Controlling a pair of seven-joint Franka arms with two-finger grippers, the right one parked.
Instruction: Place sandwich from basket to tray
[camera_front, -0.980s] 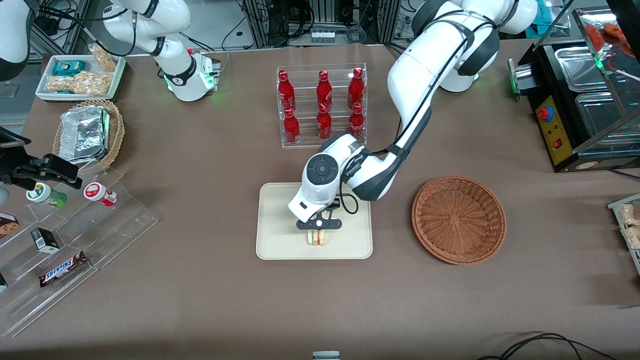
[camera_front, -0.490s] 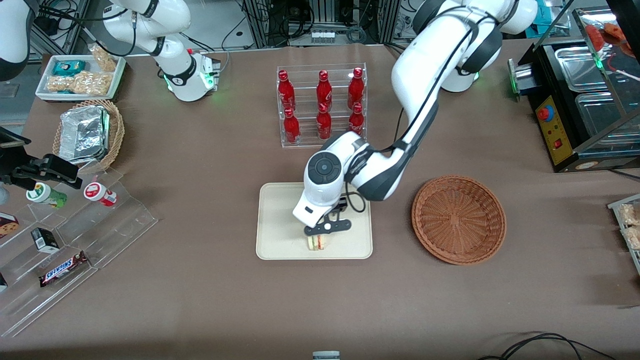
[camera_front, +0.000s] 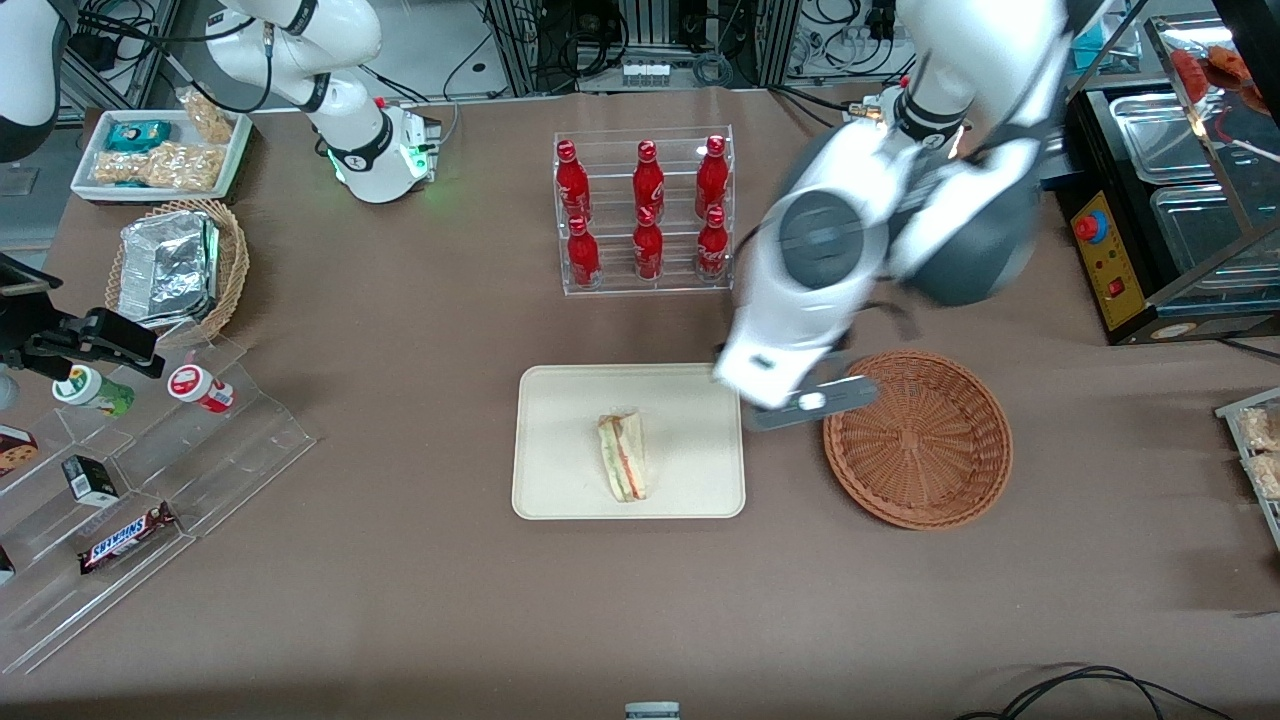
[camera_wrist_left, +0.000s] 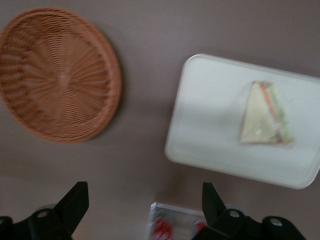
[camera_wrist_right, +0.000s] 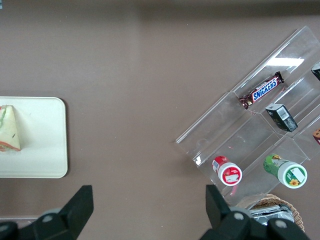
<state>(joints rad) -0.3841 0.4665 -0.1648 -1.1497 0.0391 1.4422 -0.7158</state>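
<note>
The sandwich, a wrapped wedge with red and green filling, lies on its side on the cream tray, apart from any gripper. The wrist views show the same sandwich on the tray. The reddish-brown basket is empty and sits beside the tray toward the working arm's end. My gripper hangs high above the gap between tray and basket. It is open, with nothing between its fingers.
A clear rack of red bottles stands farther from the front camera than the tray. A stepped acrylic snack display and a tan basket with foil lie toward the parked arm's end. A black appliance stands at the working arm's end.
The gripper has let go of the sandwich, risen and swung away from the tray toward the basket. The sandwich, already flat on the tray under the gripper before, still lies there.
</note>
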